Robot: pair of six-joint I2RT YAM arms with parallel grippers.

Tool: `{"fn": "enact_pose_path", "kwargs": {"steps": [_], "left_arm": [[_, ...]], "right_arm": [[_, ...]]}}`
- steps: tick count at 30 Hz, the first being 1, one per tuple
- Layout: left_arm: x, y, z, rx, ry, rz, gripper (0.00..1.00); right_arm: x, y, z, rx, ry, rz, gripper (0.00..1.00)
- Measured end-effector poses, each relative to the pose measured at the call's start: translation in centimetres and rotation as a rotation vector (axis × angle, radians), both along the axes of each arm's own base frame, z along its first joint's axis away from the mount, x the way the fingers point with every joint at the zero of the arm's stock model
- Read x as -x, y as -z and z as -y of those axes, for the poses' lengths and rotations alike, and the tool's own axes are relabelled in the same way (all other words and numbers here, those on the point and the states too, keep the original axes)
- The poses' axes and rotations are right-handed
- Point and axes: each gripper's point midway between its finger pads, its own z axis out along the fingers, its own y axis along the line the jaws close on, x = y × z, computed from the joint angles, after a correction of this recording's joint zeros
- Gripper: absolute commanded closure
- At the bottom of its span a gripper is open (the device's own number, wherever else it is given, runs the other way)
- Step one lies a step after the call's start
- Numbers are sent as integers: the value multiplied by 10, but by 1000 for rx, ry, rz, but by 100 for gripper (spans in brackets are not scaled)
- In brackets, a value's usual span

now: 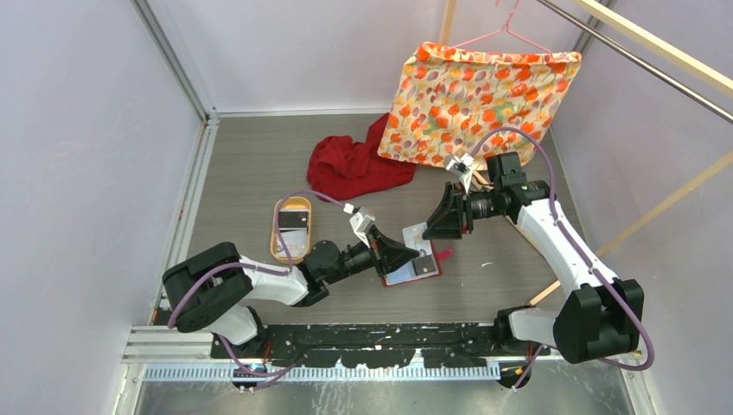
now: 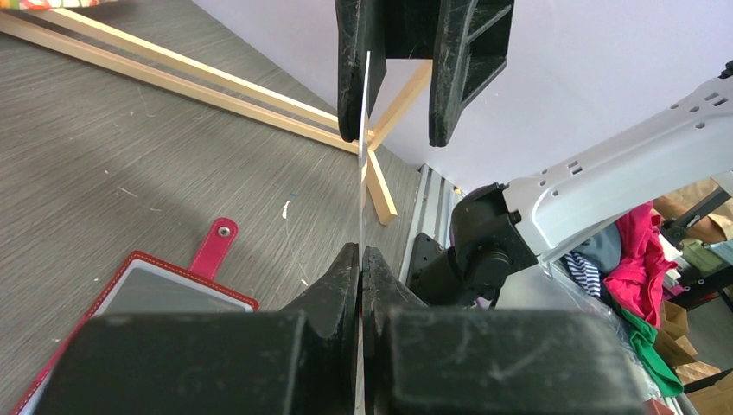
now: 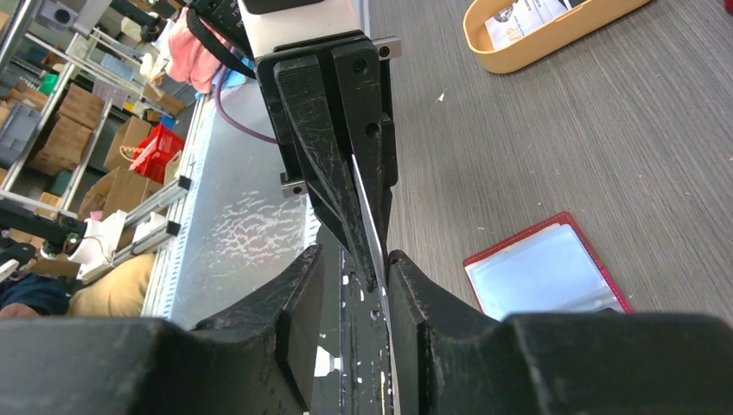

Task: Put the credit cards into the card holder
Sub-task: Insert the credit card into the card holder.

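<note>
A single credit card (image 2: 360, 173) was held edge-on above the bench (image 1: 251, 164) between the two arms. It was clamped by the left fingers (image 2: 333, 290), which were pressed together on its near end. The right fingers (image 2: 458, 78) were set around the far end of the same card but were seen to be apart: one finger lay against the card face, while a clear gap was left to the other. The card holder (image 3: 540, 272) was laid open and flat on the bench just below the two sets of fingers. Its pale clear-window pocket was turned upward and its red snap tab (image 2: 216, 246) was spread out on the bench surface. In the top view a small dark card could be made out on the open holder, though whether it was tucked into a pocket could not be told. Further cards (image 3: 519, 17), some whitish and one dark, were left in the tan oval tray (image 3: 519, 56), which was placed to the left of the holder, well apart from it. A crumpled red cloth (image 1: 350, 169) was seen farther back on the bench. A flower-patterned cloth (image 1: 480, 91) was hung on a hanger behind it.
</note>
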Motion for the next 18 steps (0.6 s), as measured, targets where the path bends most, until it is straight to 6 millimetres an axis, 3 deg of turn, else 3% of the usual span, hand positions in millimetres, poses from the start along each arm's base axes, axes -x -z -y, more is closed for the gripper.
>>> {"fn": "enact_pose_path", "kwargs": {"steps": [3,8,9,14,18], "left_arm": [[0,1,1,1,1,0,99],[0,0,1,11,2,1,99],[0,-1,1,14,2,1,94],[-4,-1,0,19,-18,-9,50],[-8,12,-11,-8,-64,-39,36]], "right_arm": [[-1,1,0,6,4,1,72],[-4,2,0,17,14,6,97],[-4,3,1,21,17,6,99],[-8,7,2,44,32,16,99],[-14,15,4,91,66,21,99]]}}
